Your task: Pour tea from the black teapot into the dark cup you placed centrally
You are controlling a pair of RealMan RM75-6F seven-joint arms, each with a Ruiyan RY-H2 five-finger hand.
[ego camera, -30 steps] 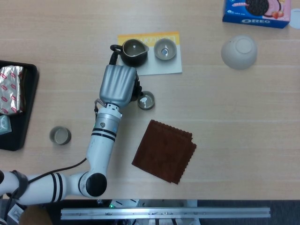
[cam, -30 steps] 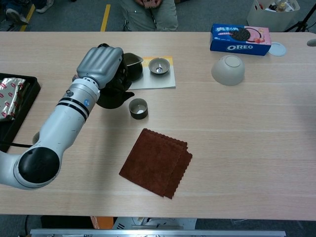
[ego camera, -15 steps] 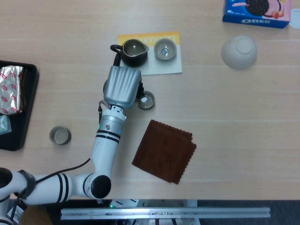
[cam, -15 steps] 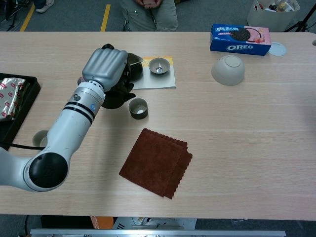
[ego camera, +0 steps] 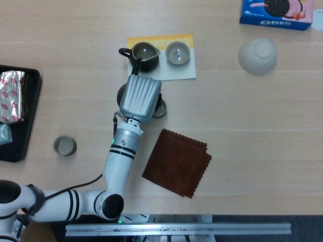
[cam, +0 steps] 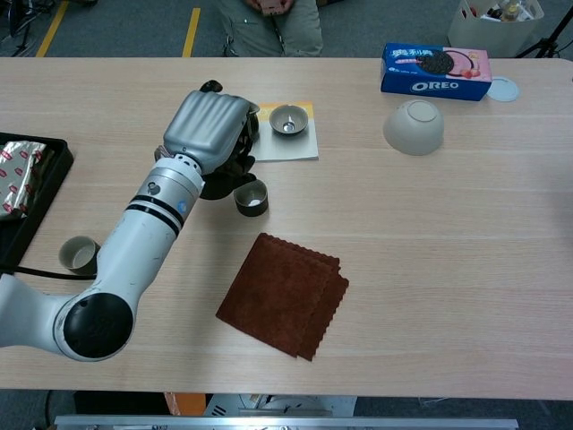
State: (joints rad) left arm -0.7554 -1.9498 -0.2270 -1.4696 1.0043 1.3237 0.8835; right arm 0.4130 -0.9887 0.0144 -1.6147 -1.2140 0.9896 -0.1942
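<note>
Left hand (cam: 209, 134) gripping black teapot (cam: 218, 182) beside dark cup (cam: 252, 199), brown cloth (cam: 283, 293) nearby.

Pale wood-grain table (cam: 466, 233), smooth and matt, under a brown cloth (cam: 285, 293) of soft, napped weave with a scalloped edge. Glossy printed cardboard on the Oreo box (cam: 436, 71), crinkled shiny foil on the packet (ego camera: 12, 96) in the black tray (ego camera: 29, 126). Satin silver shell on the left hand (cam: 207, 132), glossy white casing on its forearm (cam: 148, 229), dull glaze on the grey bowl (cam: 414, 126).
</note>
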